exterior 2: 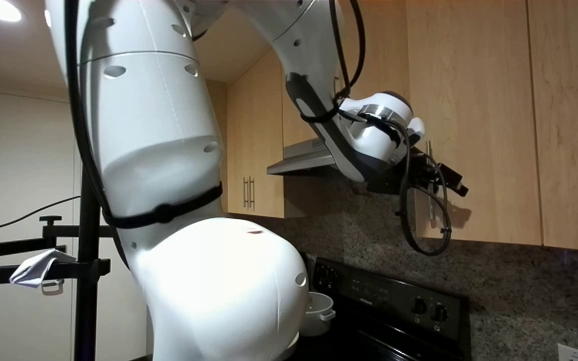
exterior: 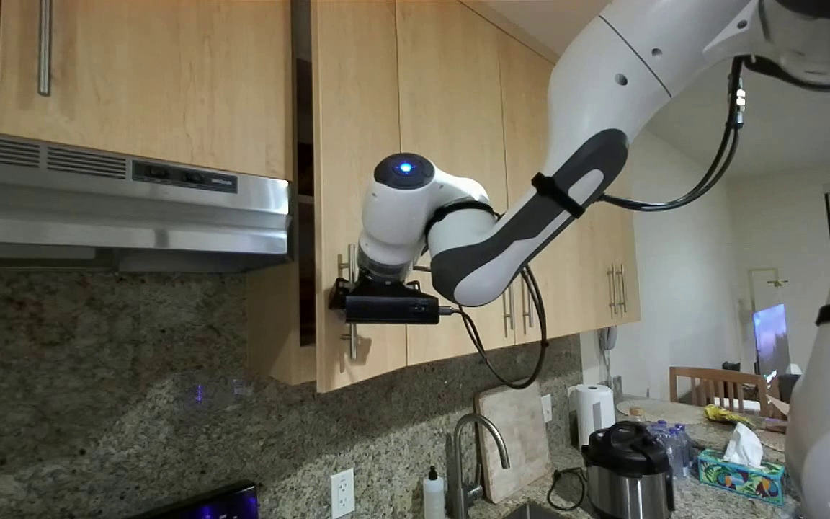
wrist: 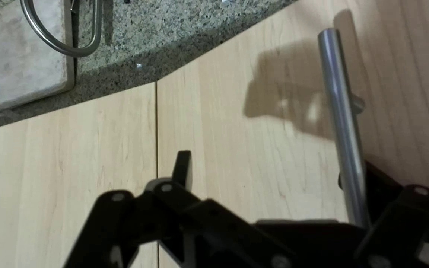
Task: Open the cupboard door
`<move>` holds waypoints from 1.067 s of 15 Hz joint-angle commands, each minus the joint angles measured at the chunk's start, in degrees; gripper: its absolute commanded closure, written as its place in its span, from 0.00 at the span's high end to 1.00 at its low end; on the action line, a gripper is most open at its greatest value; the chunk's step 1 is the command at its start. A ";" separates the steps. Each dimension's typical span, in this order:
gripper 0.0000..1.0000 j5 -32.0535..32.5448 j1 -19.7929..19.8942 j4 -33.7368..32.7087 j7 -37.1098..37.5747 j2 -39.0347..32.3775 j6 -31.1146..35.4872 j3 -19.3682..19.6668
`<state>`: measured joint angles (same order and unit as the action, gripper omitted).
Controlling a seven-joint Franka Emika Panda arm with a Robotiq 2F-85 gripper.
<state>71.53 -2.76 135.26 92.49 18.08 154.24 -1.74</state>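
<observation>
The cupboard door, a tall light maple panel, stands ajar; along its left edge a dark gap shows shelves inside. Its slim silver bar handle runs upright near that edge, also visible in both exterior views. My black gripper is at the handle with its jaws spread wide. In the wrist view one finger stands well left of the bar, over the door face. The opposite finger is at the right, partly hidden behind the bar. The bar lies close to that right finger, and I cannot tell whether they touch.
A steel range hood and a shorter wood door lie left of the gap. More closed wood doors continue to the right. A cable loop hangs below the wrist. A faucet and stove are below.
</observation>
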 commanded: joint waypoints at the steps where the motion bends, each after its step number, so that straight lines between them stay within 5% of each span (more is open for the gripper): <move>1: 1.00 -0.37 1.80 8.14 -7.37 9.69 1.00 4.23; 16: 1.00 -2.56 -2.86 14.57 -33.80 16.91 9.87 16.76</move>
<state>70.96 -5.15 148.26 66.99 32.13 164.87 11.21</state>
